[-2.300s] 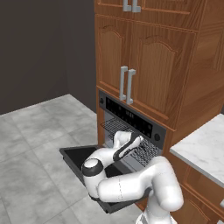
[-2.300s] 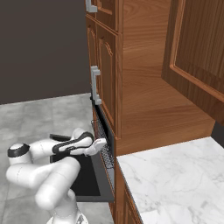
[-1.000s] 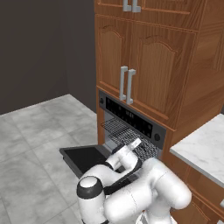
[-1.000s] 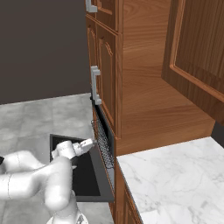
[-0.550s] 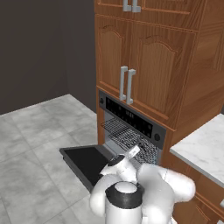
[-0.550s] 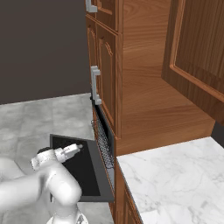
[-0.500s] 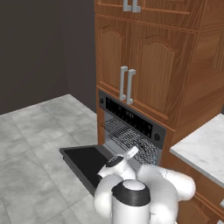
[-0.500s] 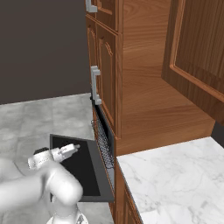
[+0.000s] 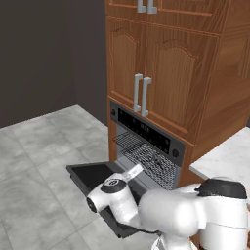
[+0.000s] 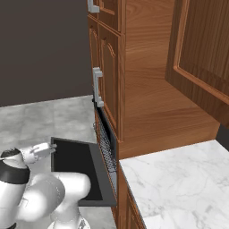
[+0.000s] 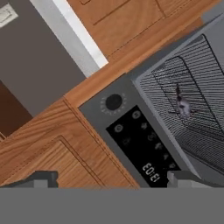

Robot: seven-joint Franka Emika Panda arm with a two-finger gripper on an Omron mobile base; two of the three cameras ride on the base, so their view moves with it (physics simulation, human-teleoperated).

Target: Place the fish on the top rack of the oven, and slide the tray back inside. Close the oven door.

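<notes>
The oven (image 9: 146, 133) stands open, its black oven door (image 9: 87, 176) folded down flat. The top rack (image 11: 192, 89), a black wire tray, shows at the mouth of the cavity (image 9: 144, 155). The small grey fish (image 11: 182, 105) lies on its bars. My gripper (image 11: 113, 179) is open with nothing between its fingertips, back from the oven front and pointing at the control strip (image 11: 140, 140). In the right base view the hand (image 10: 43, 149) hovers over the door's outer edge (image 10: 71, 165), away from the rack (image 10: 106, 147).
Wooden cabinet doors with steel handles (image 9: 141, 95) rise above the oven. A white marble counter (image 10: 179, 183) lies to the right. Grey tiled floor (image 9: 39, 146) spreads to the left of the open door. My own arm bulks in front of the door.
The arm has swung back from the rack, carrying the hand out over the door's outer edge. The jaws stayed open. The fish and the rack have not moved.
</notes>
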